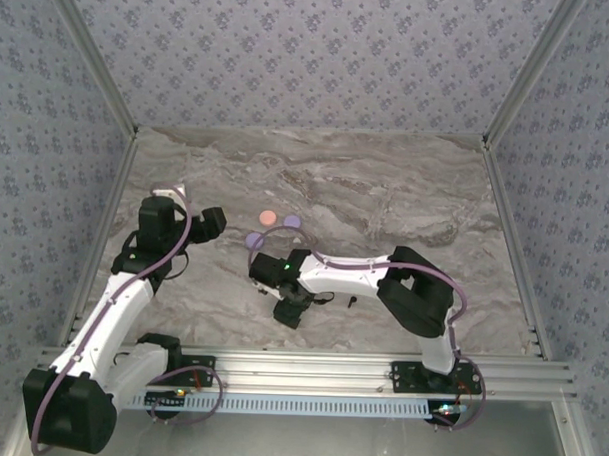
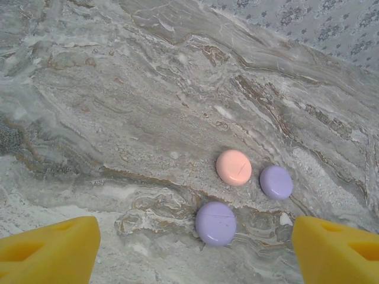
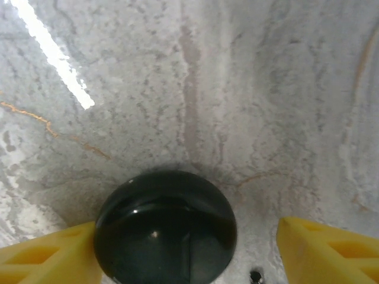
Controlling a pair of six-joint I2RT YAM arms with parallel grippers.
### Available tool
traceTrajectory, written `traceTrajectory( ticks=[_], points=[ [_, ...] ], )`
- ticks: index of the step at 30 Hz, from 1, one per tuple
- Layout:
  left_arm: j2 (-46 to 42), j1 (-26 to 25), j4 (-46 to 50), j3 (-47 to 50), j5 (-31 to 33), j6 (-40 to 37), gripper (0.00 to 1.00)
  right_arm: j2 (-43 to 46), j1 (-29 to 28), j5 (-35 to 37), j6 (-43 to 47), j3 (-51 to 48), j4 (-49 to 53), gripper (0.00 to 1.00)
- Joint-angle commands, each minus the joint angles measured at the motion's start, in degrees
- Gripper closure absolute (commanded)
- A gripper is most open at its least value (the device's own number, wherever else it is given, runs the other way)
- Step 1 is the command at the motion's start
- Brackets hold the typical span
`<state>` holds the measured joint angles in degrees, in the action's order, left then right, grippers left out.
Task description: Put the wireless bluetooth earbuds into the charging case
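- The right gripper (image 3: pixel 186 236) is released, not clamped. Its yellow fingers (image 3: pixel 47 257) straddle a black domed charging case (image 3: pixel 166 228) at the bottom of the right wrist view.
- The lower-left finger touches or almost touches the case's edge; the lower-right one stands apart from it.
- The case looks closed, with a faint seam down its glossy lid.
- Just beside it, at the bottom edge, a tiny dark speck (image 3: pixel 256 276) may be a black earbud; it is too small to tell.
- The left gripper (image 2: pixel 196 234) is also released and empty, above the marble table (image 2: pixel 118 89).
- Ahead of it, lower right of centre, lie a peach case (image 2: pixel 234 167), a lilac case (image 2: pixel 276 181) beside it, and a second lilac case (image 2: pixel 215 223) nearest the fingers. All three are shut.
- Risk: the dome is slick and round, so if one finger meets it first the squeeze could shove it sideways or pop it out, perhaps onto the speck.
- Risk: while the lids are shut, no earbud can be seated.
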<state>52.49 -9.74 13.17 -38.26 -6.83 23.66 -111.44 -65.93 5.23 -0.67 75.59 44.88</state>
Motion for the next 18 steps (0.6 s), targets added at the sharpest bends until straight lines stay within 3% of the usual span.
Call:
traceTrajectory(
  ticks=[1, 11, 18],
  points=[
    [-0.37, 0.29, -0.54, -0.09, -0.97, 0.68, 0.16, -1.24, -0.34, -0.87, -0.39, 1.48, 1.59, 0.28],
    [0.07, 0.42, -0.60, -0.10, -1.52, 0.86, 0.15, -1.13, 0.26, -1.98, -0.99, 0.67, 0.03, 0.44],
    [-0.08, 0.42, 0.09, 0.00, -4.46, 1.12, 0.15, 5.98, 2.35, -2.16, 1.37, -2.61, -4.06, 0.53]
  ],
)
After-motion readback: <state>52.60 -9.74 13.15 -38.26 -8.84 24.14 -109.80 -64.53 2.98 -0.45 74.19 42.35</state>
